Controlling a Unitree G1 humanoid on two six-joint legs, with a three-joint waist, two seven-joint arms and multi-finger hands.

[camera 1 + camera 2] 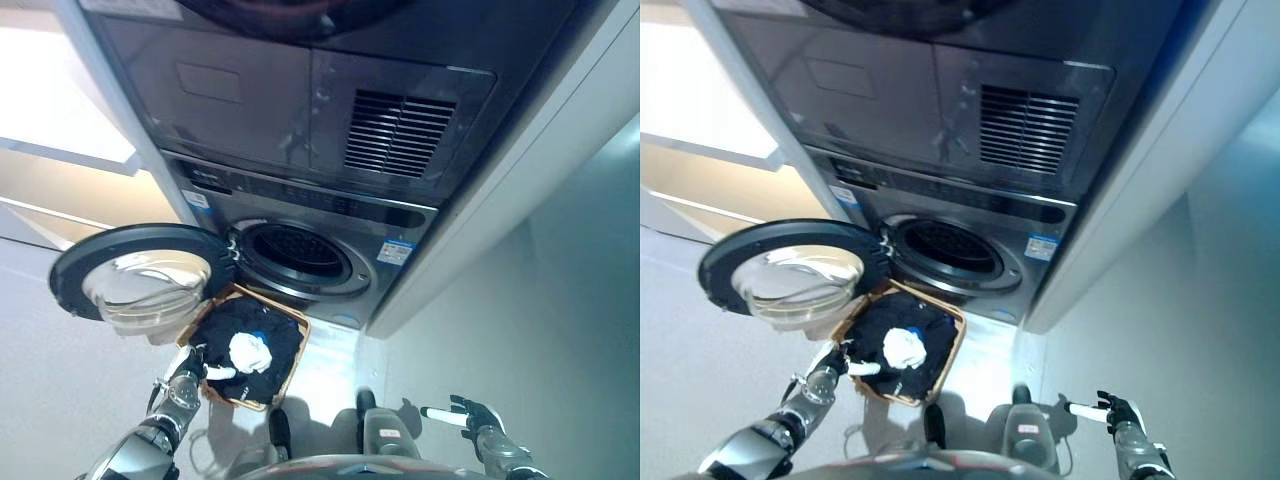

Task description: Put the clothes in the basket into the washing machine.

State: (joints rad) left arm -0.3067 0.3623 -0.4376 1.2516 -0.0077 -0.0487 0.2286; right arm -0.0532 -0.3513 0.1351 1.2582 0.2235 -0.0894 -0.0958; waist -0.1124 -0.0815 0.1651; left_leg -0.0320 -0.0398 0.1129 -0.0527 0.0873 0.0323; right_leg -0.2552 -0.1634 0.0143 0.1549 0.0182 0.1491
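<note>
Washer door open, drum looks empty as far as we see. Basket on floor right below opening, all clothes in it: dark pile, white piece on top. Our left hand at basket's near rim; fingers reach into dark cloth, grasp unclear. Right hand idle at lower right, fingers extended, empty. Nothing loaded yet; whole transfer left.

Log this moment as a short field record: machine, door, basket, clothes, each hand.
washing machine: drum open, looks empty
door: swung wide to the left
basket: wicker, on the floor below the drum opening
clothes: dark pile with a white piece on top, in the basket
left hand: at the basket's near left rim, grip unclear
right hand: off to the right, open, holding nothing
</note>
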